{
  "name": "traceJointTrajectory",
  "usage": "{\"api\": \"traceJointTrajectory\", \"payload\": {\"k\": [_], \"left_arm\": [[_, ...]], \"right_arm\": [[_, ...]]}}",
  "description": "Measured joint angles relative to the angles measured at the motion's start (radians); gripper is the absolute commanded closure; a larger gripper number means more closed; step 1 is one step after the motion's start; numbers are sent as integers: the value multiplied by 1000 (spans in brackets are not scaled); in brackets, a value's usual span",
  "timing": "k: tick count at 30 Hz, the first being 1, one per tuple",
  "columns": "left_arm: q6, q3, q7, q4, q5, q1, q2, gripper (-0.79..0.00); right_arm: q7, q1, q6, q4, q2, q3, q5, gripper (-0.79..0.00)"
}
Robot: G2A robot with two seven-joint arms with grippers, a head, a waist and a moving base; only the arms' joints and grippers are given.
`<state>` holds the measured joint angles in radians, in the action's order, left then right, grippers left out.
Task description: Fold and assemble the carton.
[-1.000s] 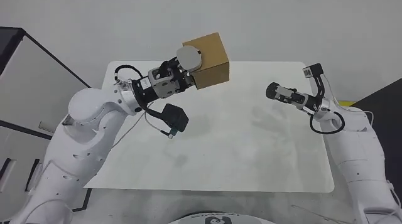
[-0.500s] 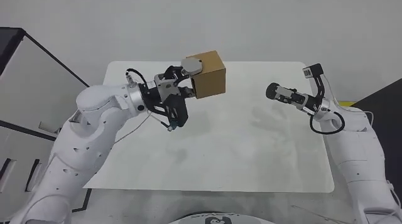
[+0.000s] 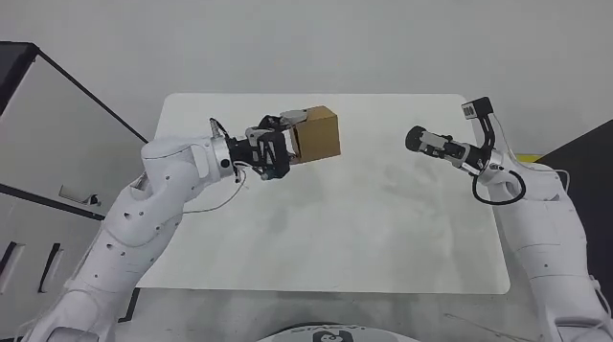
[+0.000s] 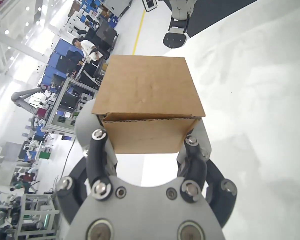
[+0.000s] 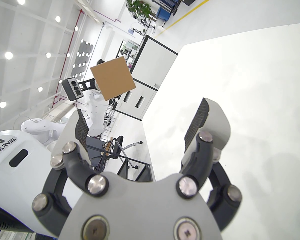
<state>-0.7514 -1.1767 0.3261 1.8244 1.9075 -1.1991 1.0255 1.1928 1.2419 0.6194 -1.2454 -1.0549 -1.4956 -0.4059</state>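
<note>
Carton (image 3: 315, 134), a brown cardboard box with its flaps folded in, is held clear of the white desk (image 3: 383, 237) near its 12 o'clock edge. The left claw (image 3: 290, 139) clamps it from the carton's 9 o'clock side, one finger on each opposite face. The right claw (image 3: 416, 138) sits at the carton's 3 o'clock, well apart, spread wide and empty.

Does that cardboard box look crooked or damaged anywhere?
A gap stands out along the flap edge facing the left gripper. The box looks square, with small dents showing on the face above the gap, clamped in the left gripper above the table.
</note>
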Motion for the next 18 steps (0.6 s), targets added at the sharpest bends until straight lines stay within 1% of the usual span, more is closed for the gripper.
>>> {"api": "traceJointTrajectory", "payload": {"k": [3, 6, 11, 13, 14, 18], "left_arm": [[-42, 35, 50, -41, -65, 14, 5, 0], [-74, 87, 71, -125, -100, 41, 15, 0], [-119, 199, 90, -283, -190, 106, 44, 0], [-138, 231, 95, -360, -257, 131, 58, 0], [-139, 235, 93, -375, -270, 134, 59, 0], [-138, 233, 92, -368, -265, 132, 59, 0]], "right_arm": [[0, 0, 0, 0, 0, 0, 0, -785], [0, 0, 0, 0, 0, 0, 0, -785], [0, 0, 0, 0, 0, 0, 0, -785], [0, 0, 0, 0, 0, 0, 0, -785], [0, 0, 0, 0, 0, 0, 0, -785], [0, 0, 0, 0, 0, 0, 0, -785]]}}
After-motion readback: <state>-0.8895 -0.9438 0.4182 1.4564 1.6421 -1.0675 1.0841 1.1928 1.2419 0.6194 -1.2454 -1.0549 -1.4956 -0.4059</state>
